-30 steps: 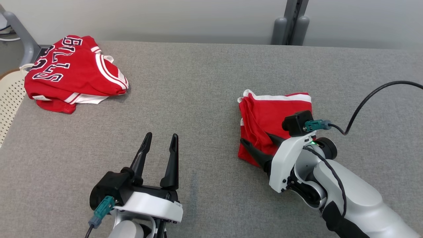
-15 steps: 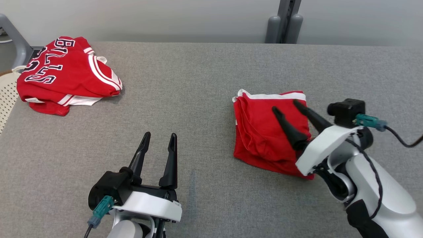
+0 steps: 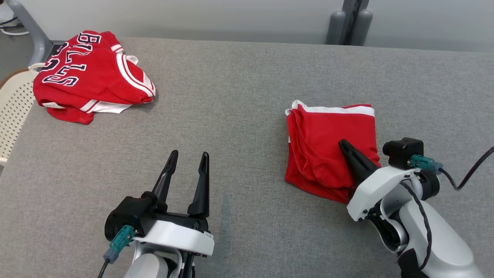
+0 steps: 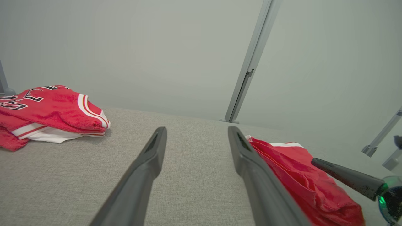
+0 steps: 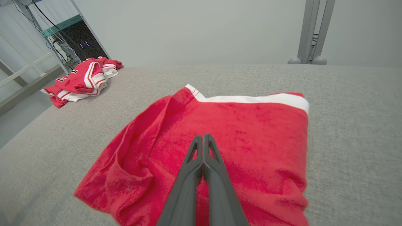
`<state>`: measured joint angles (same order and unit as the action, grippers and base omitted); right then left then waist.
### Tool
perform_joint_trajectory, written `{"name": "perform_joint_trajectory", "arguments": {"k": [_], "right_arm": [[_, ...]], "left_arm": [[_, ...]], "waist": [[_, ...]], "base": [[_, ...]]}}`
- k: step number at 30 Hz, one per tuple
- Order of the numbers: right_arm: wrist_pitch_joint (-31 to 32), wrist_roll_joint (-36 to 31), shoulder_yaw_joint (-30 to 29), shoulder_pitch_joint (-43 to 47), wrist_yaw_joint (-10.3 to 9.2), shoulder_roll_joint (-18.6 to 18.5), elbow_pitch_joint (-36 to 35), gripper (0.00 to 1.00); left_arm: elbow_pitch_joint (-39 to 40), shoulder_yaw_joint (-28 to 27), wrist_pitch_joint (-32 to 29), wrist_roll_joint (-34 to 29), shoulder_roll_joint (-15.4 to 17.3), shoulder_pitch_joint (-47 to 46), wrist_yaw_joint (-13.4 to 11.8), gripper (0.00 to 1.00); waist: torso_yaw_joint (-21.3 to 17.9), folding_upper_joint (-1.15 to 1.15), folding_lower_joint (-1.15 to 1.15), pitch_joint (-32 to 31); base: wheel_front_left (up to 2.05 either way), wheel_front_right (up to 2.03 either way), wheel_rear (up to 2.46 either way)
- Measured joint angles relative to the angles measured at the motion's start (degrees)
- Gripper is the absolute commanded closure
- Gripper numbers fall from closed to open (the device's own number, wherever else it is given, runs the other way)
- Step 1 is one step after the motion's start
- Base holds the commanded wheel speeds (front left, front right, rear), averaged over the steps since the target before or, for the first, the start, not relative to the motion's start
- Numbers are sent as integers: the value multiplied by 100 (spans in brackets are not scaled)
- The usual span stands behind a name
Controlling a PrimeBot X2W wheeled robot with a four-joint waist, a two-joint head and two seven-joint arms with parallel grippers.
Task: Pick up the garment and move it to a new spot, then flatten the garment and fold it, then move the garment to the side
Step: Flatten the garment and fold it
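Folded red garment (image 3: pixel 332 146) lies on the grey surface (image 3: pixel 239 116), right of centre. Right jaws closed tip to tip, gripping nothing, low over its near half; contact with the cloth cannot be confirmed. Left jaws open and empty above bare surface. Judged step: shifting the fold aside. Recommend catching all layers at one edge, or sliding slowly, so the fold holds. Pale perforated basket-like item (image 3: pixel 13 104) off the far-left edge, contents not visible; a second jersey (image 3: pixel 88 81) lies on the surface beside it
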<state>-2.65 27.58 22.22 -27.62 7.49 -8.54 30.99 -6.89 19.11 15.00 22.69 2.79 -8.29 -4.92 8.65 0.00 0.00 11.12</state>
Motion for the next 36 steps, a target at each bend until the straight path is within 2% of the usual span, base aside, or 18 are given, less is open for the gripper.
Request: {"name": "perform_joint_trajectory", "arguments": {"k": [10, 17, 28, 36], "right_arm": [[-260, 36, 331, -71, 0, 380, 814, 100], [-396, 276, 846, -291, 0, 528, 1084, 100], [-528, 542, 1707, -362, 0, 576, 1374, 100], [-914, 788, 1895, -558, 0, 579, 1149, 100]], "left_arm": [[-9, -16, 0, 1, 2, -42, 1, 0], [-3, 20, 0, 1, 1, -42, 0, 0], [-9, 10, 0, -7, 1, -23, -1, 0], [-71, -20, 0, -53, 0, 54, 14, 0]], "waist": [[229, 0, 0, 92], [313, 0, 0, 74], [334, 0, 0, 7], [166, 0, 0, -134]], "base": [[0, 0, 0], [0, 0, 0], [0, 0, 0], [0, 0, 0]]}}
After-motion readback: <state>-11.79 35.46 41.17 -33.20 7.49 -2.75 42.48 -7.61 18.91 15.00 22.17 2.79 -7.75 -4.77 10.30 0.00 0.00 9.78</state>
